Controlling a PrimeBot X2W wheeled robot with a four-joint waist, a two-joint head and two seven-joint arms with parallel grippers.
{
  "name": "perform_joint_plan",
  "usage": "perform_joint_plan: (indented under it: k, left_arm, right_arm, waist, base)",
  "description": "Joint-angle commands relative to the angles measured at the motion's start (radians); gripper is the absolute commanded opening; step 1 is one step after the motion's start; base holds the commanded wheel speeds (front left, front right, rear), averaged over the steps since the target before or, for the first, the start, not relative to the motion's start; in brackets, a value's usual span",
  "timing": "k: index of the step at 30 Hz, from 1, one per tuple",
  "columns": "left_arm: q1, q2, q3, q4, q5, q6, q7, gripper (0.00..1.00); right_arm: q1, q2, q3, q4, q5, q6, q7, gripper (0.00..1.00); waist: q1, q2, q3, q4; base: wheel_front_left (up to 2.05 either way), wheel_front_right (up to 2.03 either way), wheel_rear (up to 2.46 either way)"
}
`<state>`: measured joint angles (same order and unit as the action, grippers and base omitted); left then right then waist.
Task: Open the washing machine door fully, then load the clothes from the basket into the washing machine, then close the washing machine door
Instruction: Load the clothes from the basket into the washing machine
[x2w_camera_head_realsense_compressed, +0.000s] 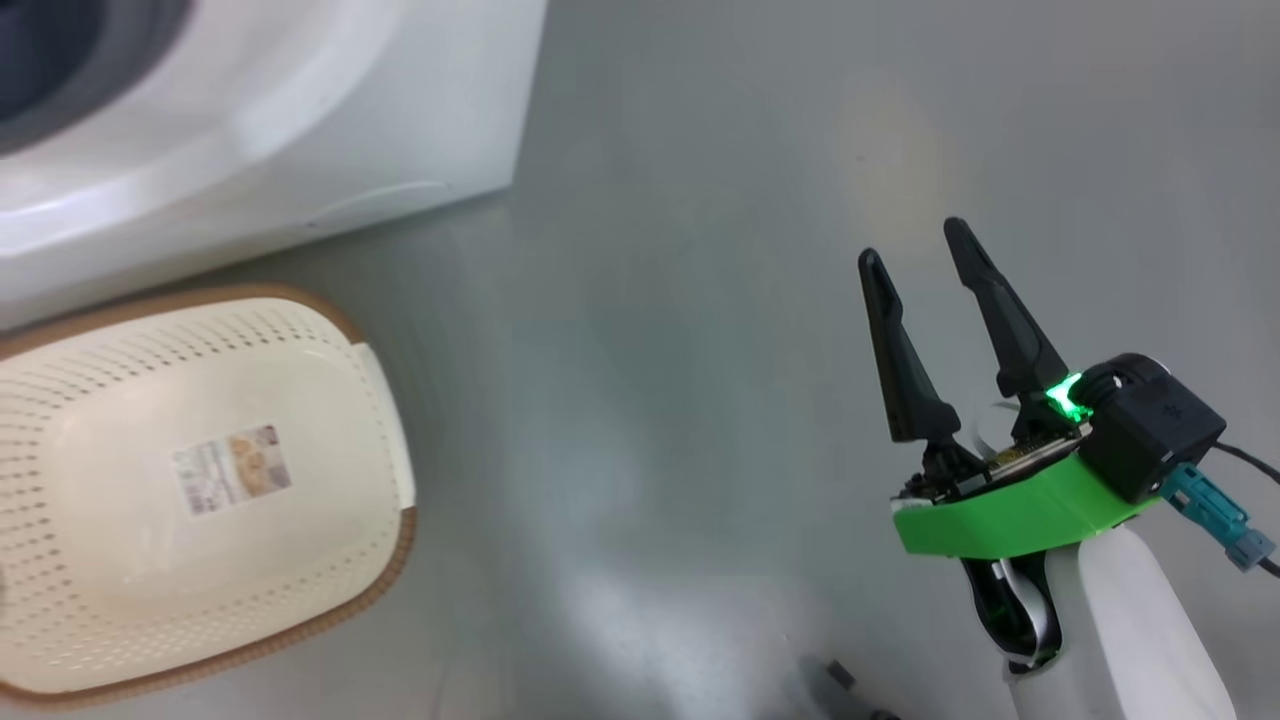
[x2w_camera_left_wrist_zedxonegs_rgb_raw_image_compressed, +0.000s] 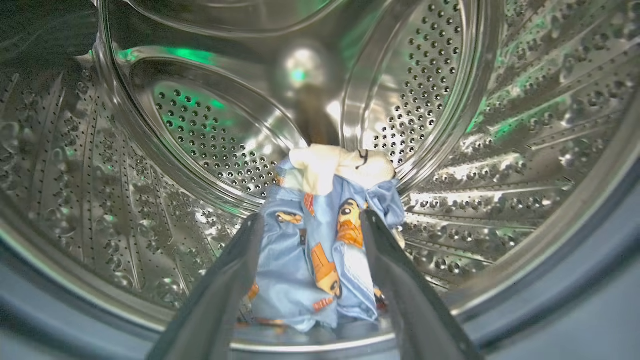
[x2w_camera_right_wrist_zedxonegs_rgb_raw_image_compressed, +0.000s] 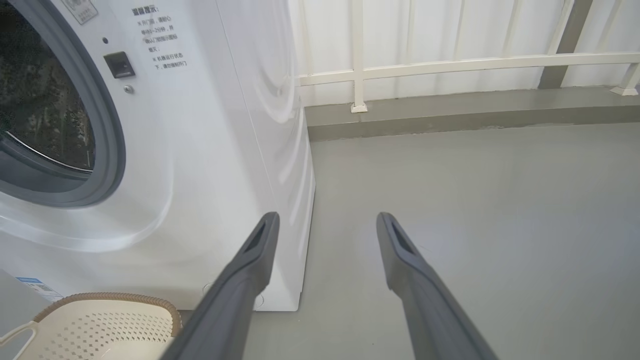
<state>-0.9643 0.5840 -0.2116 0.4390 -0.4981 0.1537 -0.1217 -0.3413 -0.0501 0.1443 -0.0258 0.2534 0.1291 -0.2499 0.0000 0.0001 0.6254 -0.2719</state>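
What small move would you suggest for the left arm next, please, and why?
Probably draw the left claw straight back out of the drum: its jaws stand open, the clothes lie on the drum floor, and the basket looks empty, so loading seems done.

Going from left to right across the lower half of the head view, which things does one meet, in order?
basket → floor → right pincer, with its fingers apart. The washing machine stands above the basket on the same side, so it has no clear place in this order.
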Motion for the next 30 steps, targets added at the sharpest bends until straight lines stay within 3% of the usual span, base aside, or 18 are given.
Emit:
perform_joint_plan:
  k: [1, 6, 8, 9, 15, 21, 30]
  left_arm:
    - [0.057, 0.044, 0.032, -0.053, -0.012, 0.014, -0.018, 1.00]
    - [0.271, 0.005, 0.037, -0.208, -0.015, 0.078, -0.075, 1.00]
    - [0.361, -0.016, 0.029, -0.281, -0.003, 0.115, -0.089, 1.00]
    - [0.452, -0.034, 0.020, -0.353, 0.014, 0.156, -0.100, 1.00]
    - [0.693, -0.094, -0.029, -0.527, 0.055, 0.255, -0.112, 1.00]
    - [0.853, -0.112, -0.072, -0.609, 0.066, 0.295, -0.107, 1.00]
    - [0.974, -0.156, -0.099, -0.612, 0.052, 0.301, -0.125, 1.00]
  right_arm:
    - [0.037, 0.000, 0.012, -0.025, -0.007, 0.002, -0.012, 1.00]
    - [0.061, -0.002, -0.001, -0.024, -0.026, 0.002, -0.012, 1.00]
    - [0.072, -0.006, -0.008, -0.023, -0.032, 0.002, -0.012, 1.00]
    - [0.084, -0.009, -0.015, -0.023, -0.038, 0.002, -0.012, 1.00]
    - [0.130, -0.026, -0.032, -0.012, -0.057, 0.002, -0.012, 1.00]
    - [0.182, -0.042, -0.031, 0.004, -0.073, 0.002, -0.012, 1.00]
    - [0.269, -0.052, -0.045, 0.031, -0.087, 0.002, -0.012, 1.00]
  waist:
    - [0.0000, -0.0001, -0.044, 0.038]
    - [0.0000, -0.0001, -0.092, 0.064]
    - [0.0000, -0.0001, -0.111, 0.074]
    - [0.0000, -0.0001, -0.132, 0.084]
    - [0.0000, -0.0001, -0.208, 0.121]
    - [0.0000, -0.0001, -0.290, 0.155]
    - [0.0000, -0.0001, -0.413, 0.202]
  base:
    - [0.00, 0.00, 0.00]
    - [0.00, 0.00, 0.00]
    - [0.00, 0.00, 0.00]
    - [0.00, 0.00, 0.00]
    - [0.00, 0.00, 0.00]
    - [0.00, 0.00, 0.00]
    - [0.00, 0.00, 0.00]
